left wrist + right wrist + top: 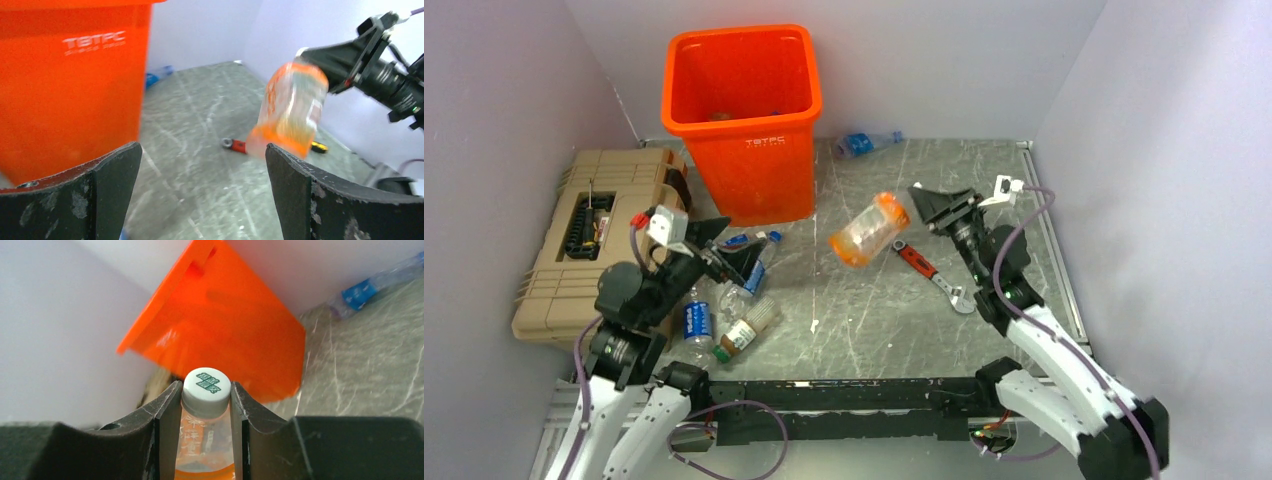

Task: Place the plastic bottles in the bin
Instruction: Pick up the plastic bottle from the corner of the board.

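Observation:
My right gripper (918, 209) is shut on the white-capped neck of an orange-bottomed plastic bottle (869, 230) and holds it tilted in the air right of the orange bin (742, 110). The right wrist view shows the cap (206, 387) pinched between the fingers (165, 410), with the bin (225, 330) behind. My left gripper (726, 250) is open and empty above several bottles (696, 322) lying in front of the bin. The left wrist view shows its gripper (202, 150) open, the bin (65, 85) at left and the held bottle (292, 110) blurred at right.
A tan toolbox case (584, 240) lies left of the bin. A red-handled wrench (934, 275) lies under the right arm and also shows in the left wrist view (235, 145). A blue-labelled clear bottle (864, 143) lies by the back wall. Walls close in three sides.

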`<state>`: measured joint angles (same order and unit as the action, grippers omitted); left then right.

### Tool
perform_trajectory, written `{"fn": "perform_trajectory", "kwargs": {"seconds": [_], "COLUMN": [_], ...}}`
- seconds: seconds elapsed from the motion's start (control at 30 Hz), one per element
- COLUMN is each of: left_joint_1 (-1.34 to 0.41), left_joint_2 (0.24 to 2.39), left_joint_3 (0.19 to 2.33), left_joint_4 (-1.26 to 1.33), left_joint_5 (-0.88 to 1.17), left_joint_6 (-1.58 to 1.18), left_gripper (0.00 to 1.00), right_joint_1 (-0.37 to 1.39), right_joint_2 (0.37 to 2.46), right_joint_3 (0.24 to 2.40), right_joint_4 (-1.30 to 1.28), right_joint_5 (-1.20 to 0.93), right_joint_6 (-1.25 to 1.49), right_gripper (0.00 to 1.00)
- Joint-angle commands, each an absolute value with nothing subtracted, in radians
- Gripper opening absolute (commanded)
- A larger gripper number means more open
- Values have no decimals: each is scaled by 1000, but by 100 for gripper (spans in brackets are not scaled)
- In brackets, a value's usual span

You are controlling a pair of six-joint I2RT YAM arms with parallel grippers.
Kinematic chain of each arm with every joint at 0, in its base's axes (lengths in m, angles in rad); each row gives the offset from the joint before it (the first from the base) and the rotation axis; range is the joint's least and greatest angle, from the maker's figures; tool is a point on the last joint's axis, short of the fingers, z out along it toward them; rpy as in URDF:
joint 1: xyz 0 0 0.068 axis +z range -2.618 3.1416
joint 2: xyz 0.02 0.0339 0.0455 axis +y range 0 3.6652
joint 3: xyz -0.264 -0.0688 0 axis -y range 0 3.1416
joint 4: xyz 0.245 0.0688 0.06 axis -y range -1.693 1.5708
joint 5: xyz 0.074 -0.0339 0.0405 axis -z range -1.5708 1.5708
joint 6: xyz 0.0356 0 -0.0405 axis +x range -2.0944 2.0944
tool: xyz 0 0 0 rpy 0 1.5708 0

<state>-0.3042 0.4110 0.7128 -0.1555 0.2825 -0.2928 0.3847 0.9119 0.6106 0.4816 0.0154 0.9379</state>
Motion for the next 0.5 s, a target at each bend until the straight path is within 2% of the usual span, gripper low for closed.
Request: {"fn": "perform_trajectory", "kwargs": {"seconds": [0.0,0.1,0.17,0.23,0.3,0.37,0.47], "left_joint_1": [-299,-299,-299,-299,-301,-323,-452], "left_joint_2": [526,519,563,666,783,880,879], "left_joint_3": [841,814,843,914,985,1013,986], "left_joint_4": [-10,97,112,21,-99,-159,-159], "left_joint_5": [491,475,579,673,769,821,728], "left_joint_6": [-426,-515,-516,-519,-527,-526,-471], "left_gripper": [100,99,99,99,97,99,100], "right_joint_1": [494,517,536,566,603,649,739], "right_joint_2": [753,706,701,703,711,735,799], "right_joint_3": [632,696,749,799,834,860,889], "right_joint_4": [137,-18,-117,-198,-251,-288,-306], "right_joint_5": [59,7,-15,-6,50,108,235], "right_joint_6": [666,571,515,466,436,413,393], "right_gripper": [0,0,0,0,0,0,0]}}
